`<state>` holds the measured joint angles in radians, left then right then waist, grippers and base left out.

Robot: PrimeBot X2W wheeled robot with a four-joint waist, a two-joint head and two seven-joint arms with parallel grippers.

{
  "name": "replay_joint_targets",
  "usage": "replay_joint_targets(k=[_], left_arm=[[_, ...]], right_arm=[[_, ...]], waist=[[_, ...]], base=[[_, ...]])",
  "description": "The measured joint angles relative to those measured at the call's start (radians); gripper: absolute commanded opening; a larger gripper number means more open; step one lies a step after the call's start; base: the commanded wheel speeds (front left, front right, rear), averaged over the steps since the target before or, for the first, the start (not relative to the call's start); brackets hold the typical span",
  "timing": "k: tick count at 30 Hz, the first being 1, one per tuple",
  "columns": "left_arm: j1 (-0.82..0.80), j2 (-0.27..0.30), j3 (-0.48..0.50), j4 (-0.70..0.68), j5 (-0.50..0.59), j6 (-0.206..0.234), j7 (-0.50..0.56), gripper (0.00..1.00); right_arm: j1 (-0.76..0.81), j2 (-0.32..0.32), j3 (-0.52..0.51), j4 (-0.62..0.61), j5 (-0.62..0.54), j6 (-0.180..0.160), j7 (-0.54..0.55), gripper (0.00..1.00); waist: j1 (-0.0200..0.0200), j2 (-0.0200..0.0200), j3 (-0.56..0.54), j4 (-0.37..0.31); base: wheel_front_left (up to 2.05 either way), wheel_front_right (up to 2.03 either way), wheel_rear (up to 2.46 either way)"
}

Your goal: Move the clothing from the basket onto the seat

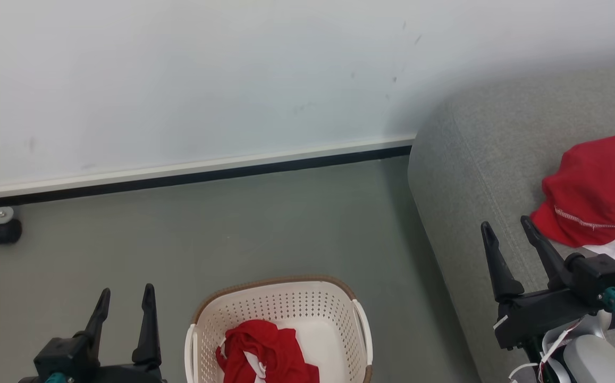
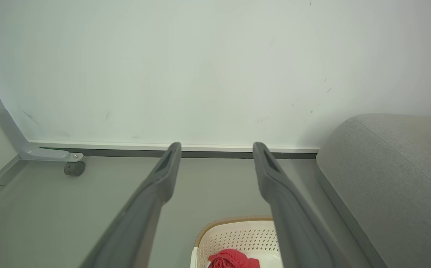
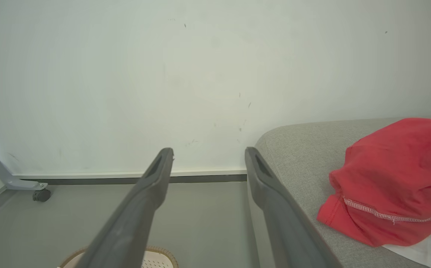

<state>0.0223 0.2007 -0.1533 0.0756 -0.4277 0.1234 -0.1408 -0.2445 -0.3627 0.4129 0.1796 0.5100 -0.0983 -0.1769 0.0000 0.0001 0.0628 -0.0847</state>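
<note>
- Red clothing (image 1: 264, 356) may slip from a small pinch and drop on the floor (image 1: 179, 239).
- The light cream basket (image 1: 280, 300) may lift or tip if cloth catches its holes.
- That basket, bottom middle, holds just the bunched red clothing.
- Another red piece (image 1: 594, 191) lies on the grey seat (image 1: 472, 159), at the right.
- The left end effector (image 1: 127, 291) and right end effector (image 1: 505, 223) are both spread wide, holding nothing.
</note>
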Motion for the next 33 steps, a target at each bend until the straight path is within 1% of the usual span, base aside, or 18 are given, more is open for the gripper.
replay_joint_targets(k=[5,13,16,22,24,33], left_arm=[[-0.011,0.0,0.003,-0.012,0.008,0.0,0.008,1.0],[-0.074,0.001,-0.015,-0.017,0.039,0.0,0.03,1.0],[-0.109,0.003,-0.023,-0.013,0.052,0.001,0.04,1.0],[-0.181,0.003,-0.05,0.015,0.065,0.0,0.06,1.0],[-0.203,0.004,-0.058,0.026,0.07,-0.009,0.065,1.0],[-0.327,0.002,-0.095,0.102,0.106,-0.019,0.093,1.0]], right_arm=[[-0.001,-0.002,-0.013,-0.034,0.0,-0.005,0.001,1.0],[-0.022,-0.006,-0.036,-0.09,-0.001,-0.009,0.009,1.0],[-0.038,-0.006,-0.043,-0.114,-0.005,-0.016,0.009,1.0],[-0.085,0.003,-0.05,-0.153,-0.018,-0.016,0.011,1.0],[-0.104,0.007,-0.051,-0.168,-0.018,-0.016,0.017,1.0],[-0.186,0.019,-0.072,-0.216,-0.027,-0.017,0.018,1.0]], waist=[[0.0,0.0,0.035,-0.008],[0.0001,0.0,0.113,-0.02],[0.0001,0.0,0.149,-0.025],[0.0002,0.0,0.23,-0.036],[0.0002,0.0001,0.258,-0.04],[0.0002,0.0001,0.388,-0.063]], base=[[0.0,0.0,0.0],[0.0,0.0,0.0],[0.0,0.0,0.0],[0.0,0.0,0.0],[0.0,0.0,0.0],[0.0,0.0,0.0]])
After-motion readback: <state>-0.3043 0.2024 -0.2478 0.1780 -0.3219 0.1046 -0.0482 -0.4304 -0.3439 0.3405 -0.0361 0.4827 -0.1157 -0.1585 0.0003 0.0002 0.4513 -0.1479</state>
